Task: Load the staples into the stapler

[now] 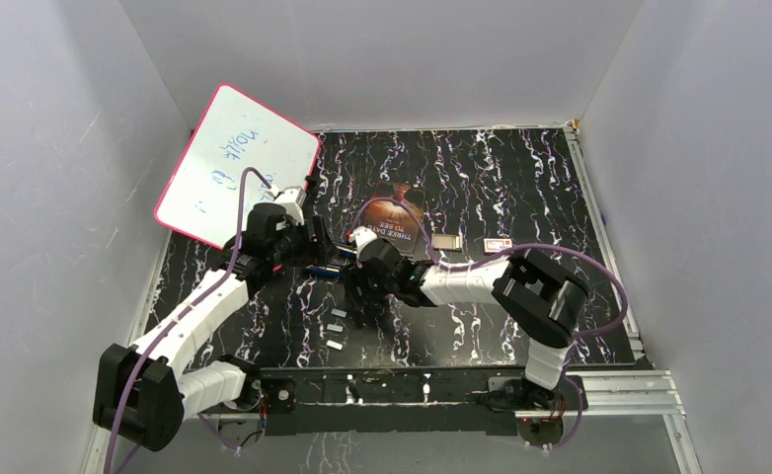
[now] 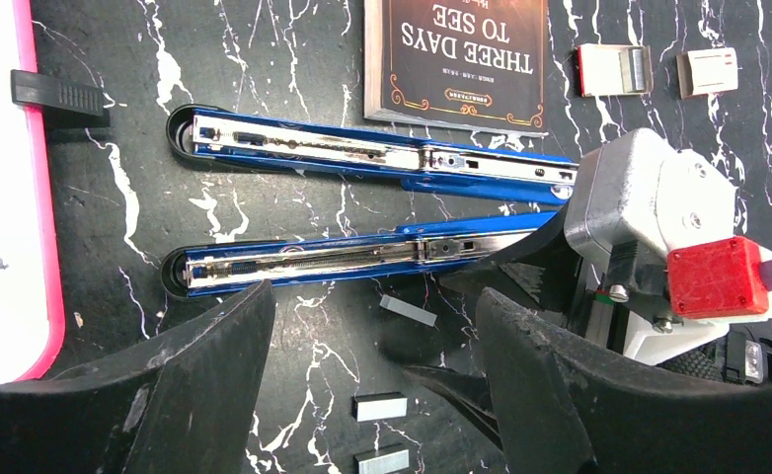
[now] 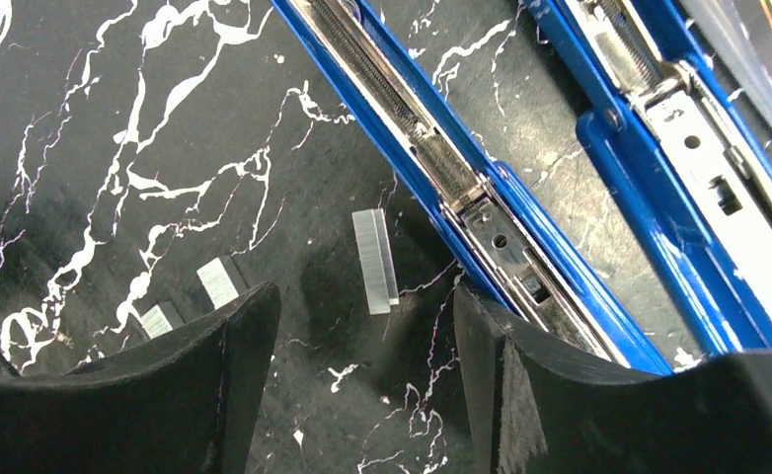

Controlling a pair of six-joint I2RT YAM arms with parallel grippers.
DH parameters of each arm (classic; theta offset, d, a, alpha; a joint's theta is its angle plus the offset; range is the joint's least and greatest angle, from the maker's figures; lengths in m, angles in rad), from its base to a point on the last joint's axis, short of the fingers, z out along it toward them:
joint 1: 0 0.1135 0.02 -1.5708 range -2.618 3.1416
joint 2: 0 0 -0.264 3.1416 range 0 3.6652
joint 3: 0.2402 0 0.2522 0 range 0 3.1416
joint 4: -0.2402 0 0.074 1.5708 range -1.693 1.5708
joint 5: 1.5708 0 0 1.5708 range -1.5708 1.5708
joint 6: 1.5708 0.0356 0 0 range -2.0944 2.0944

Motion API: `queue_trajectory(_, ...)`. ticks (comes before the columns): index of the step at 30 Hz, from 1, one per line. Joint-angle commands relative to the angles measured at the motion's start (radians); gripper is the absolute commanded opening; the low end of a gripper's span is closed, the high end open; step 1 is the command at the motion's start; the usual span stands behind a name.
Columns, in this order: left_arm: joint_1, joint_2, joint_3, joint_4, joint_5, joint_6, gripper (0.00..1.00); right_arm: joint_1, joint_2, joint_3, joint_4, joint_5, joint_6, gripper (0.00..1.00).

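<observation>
Two blue staplers lie opened flat on the black marbled table, side by side; they also show as the stapler (image 1: 325,269) and stapler (image 3: 441,168). The staples lie loose beside them: one silvery strip (image 3: 375,262) close to the nearer stapler, two shorter strips (image 2: 380,406) further off, and the same staples (image 1: 338,314) from above. My left gripper (image 2: 372,301) is open above the strips, holding nothing. My right gripper (image 3: 362,296) is open just short of the single strip, its right finger (image 3: 520,375) against the nearer stapler.
A pink-rimmed whiteboard (image 1: 234,163) leans at the back left, with a black clip (image 2: 56,94) on its edge. A dark book (image 1: 397,212) lies behind the staplers. A small red-and-white box (image 1: 499,244) and a pale box (image 1: 445,241) sit to its right.
</observation>
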Motion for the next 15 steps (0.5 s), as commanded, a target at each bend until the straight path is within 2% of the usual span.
queue_trajectory(1,0.007,-0.030,0.000,-0.005,-0.016,0.013,0.74,0.000,0.059,0.027,-0.030,0.051,-0.041,0.72)
queue_trajectory(9,0.008,-0.015,0.005,0.000,-0.006,0.013,0.74,0.000,0.079,0.038,-0.041,0.044,-0.061,0.51)
queue_trajectory(15,0.008,-0.009,0.006,0.000,0.004,0.016,0.74,0.001,0.076,0.027,-0.045,0.027,-0.070,0.42)
